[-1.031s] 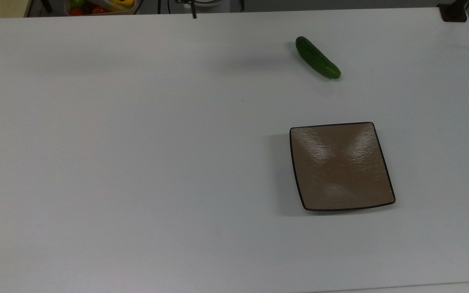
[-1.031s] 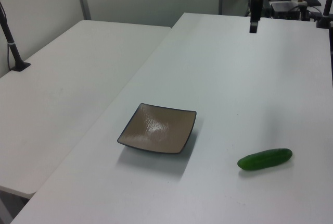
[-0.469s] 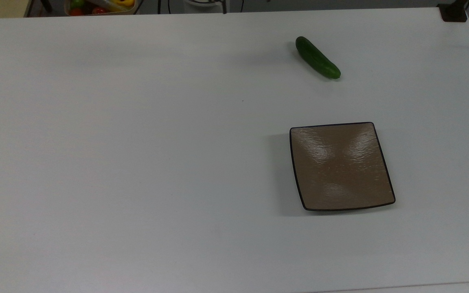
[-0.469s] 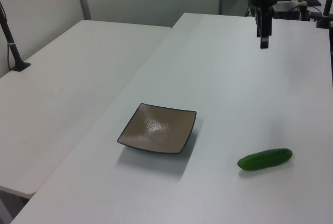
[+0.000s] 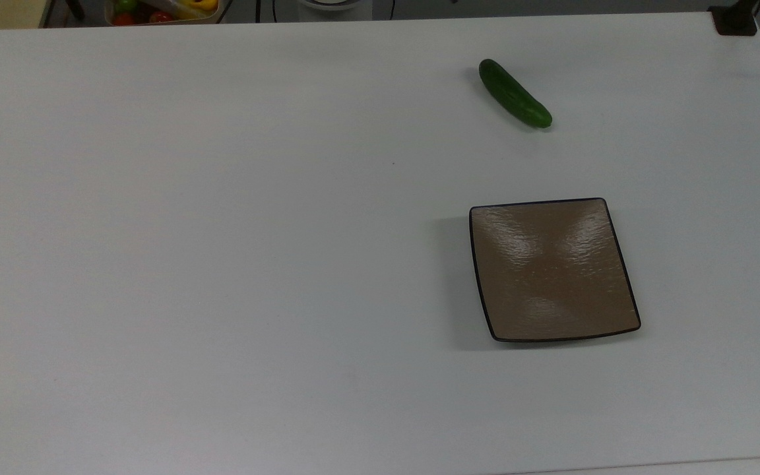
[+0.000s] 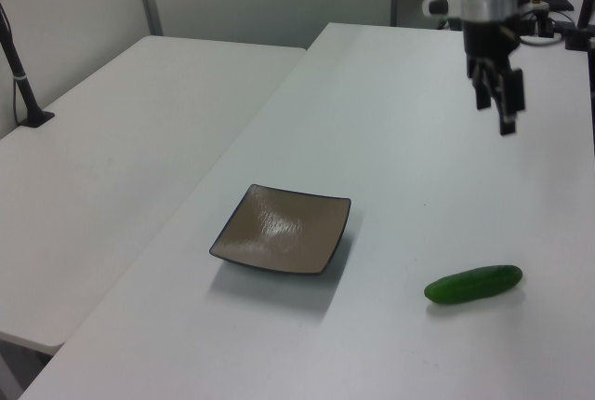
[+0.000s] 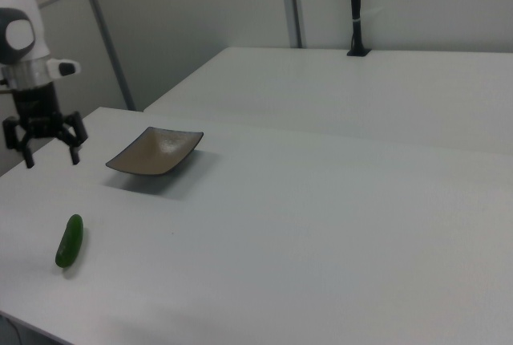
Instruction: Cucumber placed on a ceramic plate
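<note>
Two fingers of the gripper (image 7: pixel 45 152) stand spread wide apart and hold nothing; the right view shows the gap between them plainly. The gripper (image 6: pixel 499 107) hangs in the air above the white table (image 6: pixel 390 167), pointing straight down from the wrist, with the pale arm rising upright above it.

The cucumber (image 6: pixel 473 284) lies flat on the table, below the gripper and nearer the camera in the left view. In the right view the cucumber (image 7: pixel 70 241) sits low in the picture, well under the fingers. The plate (image 6: pixel 284 229) rests flat and bare, well apart from the cucumber, on the left view's left. In the top view the cucumber (image 5: pixel 514 93) lies slantwise toward the far edge, and the plate (image 5: pixel 553 269) lies nearer the camera.

Judged stage: approach, grasp not yet begun.

Risks, as judgement:
- Cucumber is round and smooth. Fingers closing off its middle, or along its length and not across it, could squeeze it out sideways or set it rolling.
- Cucumber lies at a slant. A wrist not turned to match could catch one end only.
- Descent too deep could drive the fingertips into the table; too shallow could pinch just the top curve and lose it on the lift.
- Plate is glossy and slightly dished. A release from height could let the cucumber roll over the rim.
</note>
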Robot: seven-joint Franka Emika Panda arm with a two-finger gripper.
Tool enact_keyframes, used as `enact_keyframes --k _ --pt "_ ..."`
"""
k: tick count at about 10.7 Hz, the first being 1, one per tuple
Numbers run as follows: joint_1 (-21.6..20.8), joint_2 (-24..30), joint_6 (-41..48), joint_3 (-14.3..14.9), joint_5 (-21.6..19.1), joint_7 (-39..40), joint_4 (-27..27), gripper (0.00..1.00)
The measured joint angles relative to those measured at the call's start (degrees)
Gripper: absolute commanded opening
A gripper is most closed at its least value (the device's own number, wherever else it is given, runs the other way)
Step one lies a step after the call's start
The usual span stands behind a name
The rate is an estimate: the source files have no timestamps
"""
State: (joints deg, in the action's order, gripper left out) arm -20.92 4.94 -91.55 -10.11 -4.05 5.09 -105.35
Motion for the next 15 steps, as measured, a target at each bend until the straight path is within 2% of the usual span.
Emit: enact_keyframes --k 1,4,6,9,12,15 --pt "0.0 0.0 -0.1 -2.6 -0.4 0.0 -1.4 1.00" --pt "0.3 0.2 -4.0 -6.5 -5.0 0.0 -6.2 1.00" --pt "0.5 0.6 -10.9 -9.0 -5.4 -0.7 -11.6 1.00" --pt "1.8 0.7 -26.5 -13.4 -5.4 -5.7 -20.4 1.00" --pt "2.3 0.1 -34.1 -14.2 -5.1 -8.8 -23.8 1.00" --pt "2.9 -3.2 -37.8 -14.2 -1.0 -11.4 -24.2 0.99"
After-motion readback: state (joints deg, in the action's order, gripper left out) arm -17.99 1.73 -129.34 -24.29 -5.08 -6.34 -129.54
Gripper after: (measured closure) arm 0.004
